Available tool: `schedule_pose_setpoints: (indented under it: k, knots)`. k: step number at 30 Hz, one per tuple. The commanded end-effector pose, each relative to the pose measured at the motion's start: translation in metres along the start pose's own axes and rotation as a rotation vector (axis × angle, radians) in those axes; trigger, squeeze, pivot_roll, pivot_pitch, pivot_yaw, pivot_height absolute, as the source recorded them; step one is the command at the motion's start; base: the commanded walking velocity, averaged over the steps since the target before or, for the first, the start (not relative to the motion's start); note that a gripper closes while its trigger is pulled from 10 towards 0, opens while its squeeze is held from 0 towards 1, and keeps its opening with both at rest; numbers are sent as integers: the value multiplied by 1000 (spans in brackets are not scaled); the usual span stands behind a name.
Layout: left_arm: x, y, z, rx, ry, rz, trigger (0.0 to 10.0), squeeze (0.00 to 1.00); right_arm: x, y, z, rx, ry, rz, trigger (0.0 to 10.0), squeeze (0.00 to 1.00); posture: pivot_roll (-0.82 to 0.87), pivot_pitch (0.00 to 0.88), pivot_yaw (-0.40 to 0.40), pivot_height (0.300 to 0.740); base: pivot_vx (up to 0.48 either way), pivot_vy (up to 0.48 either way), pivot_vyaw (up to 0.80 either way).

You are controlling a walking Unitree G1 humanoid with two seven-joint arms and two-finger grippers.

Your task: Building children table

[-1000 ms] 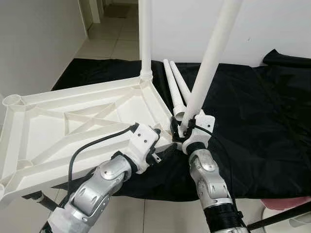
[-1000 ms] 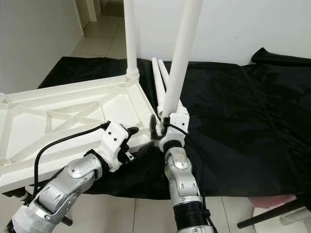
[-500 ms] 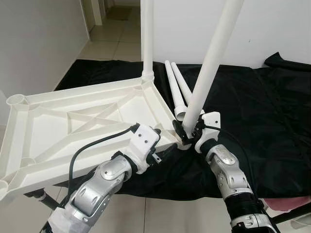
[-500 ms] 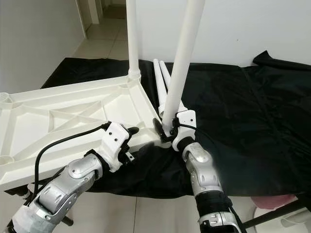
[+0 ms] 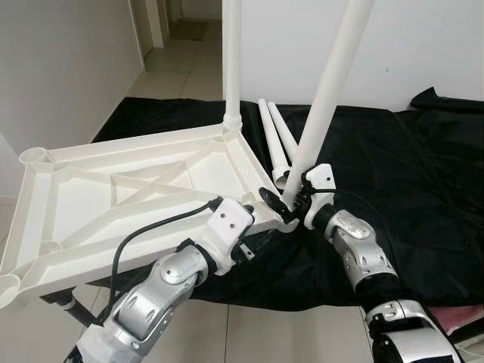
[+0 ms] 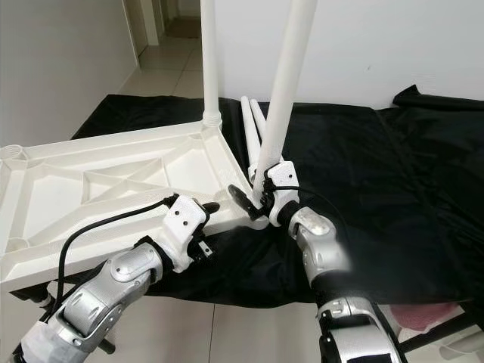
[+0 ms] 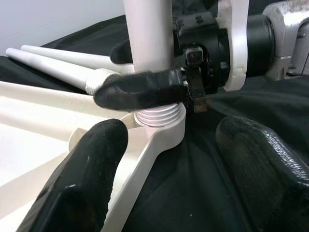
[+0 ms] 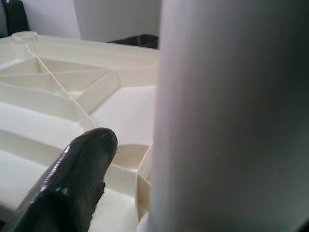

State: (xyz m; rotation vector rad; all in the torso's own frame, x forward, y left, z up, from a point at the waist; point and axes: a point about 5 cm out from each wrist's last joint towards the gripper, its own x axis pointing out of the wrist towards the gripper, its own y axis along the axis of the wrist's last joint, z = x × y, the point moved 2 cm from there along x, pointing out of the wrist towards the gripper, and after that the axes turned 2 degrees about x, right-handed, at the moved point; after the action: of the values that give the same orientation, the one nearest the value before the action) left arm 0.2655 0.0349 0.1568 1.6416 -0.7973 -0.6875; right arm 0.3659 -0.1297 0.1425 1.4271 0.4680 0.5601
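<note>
The white table top (image 5: 136, 189) lies upside down, ribs up, half on the black cloth (image 5: 408, 174). One white leg (image 5: 231, 60) stands screwed into its far corner. My right gripper (image 5: 283, 200) is open around the foot of a second leg (image 5: 325, 98), which leans to the right. That leg's threaded end (image 7: 157, 116) sits in the near right corner socket. My left gripper (image 5: 253, 227) is open just in front of that corner, its fingers (image 7: 91, 164) spread to either side of the socket. In the right wrist view the second leg (image 8: 231, 116) is close up.
Two loose legs (image 5: 271, 136) lie side by side on the cloth behind the corner. A white wall runs along the left, with tiled floor (image 5: 181, 68) beyond. The table top's left part overhangs the floor.
My right forearm has swung out to the right and its wrist has turned around the leg's foot. The left arm has hardly moved. The camera has shifted slightly.
</note>
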Motion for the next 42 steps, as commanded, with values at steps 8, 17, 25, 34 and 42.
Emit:
schedule_pose_setpoints:
  k: [8,17,25,34,42]
  knots:
    - [-2,-1,5,21,-93,-6,10000,0,-5,-10,10,-13,24,-50,0,0,46,20,9,740,0,0,0]
    - [-2,-2,4,23,-93,-8,10000,0,-9,-21,13,44,-8,-69,3294,0,45,20,13,740,0,0,0]
    - [-1,-2,5,23,-99,-7,10000,0,-6,-27,9,75,-97,-90,10000,0,34,19,17,740,0,0,0]
    - [-1,-2,6,21,-101,-7,10000,0,-1,-24,3,147,-282,-74,10000,0,28,22,14,740,0,0,0]
    - [-1,-4,8,19,-107,-10,10000,0,-9,-24,-15,191,-623,-83,10000,0,29,17,5,740,0,0,0]
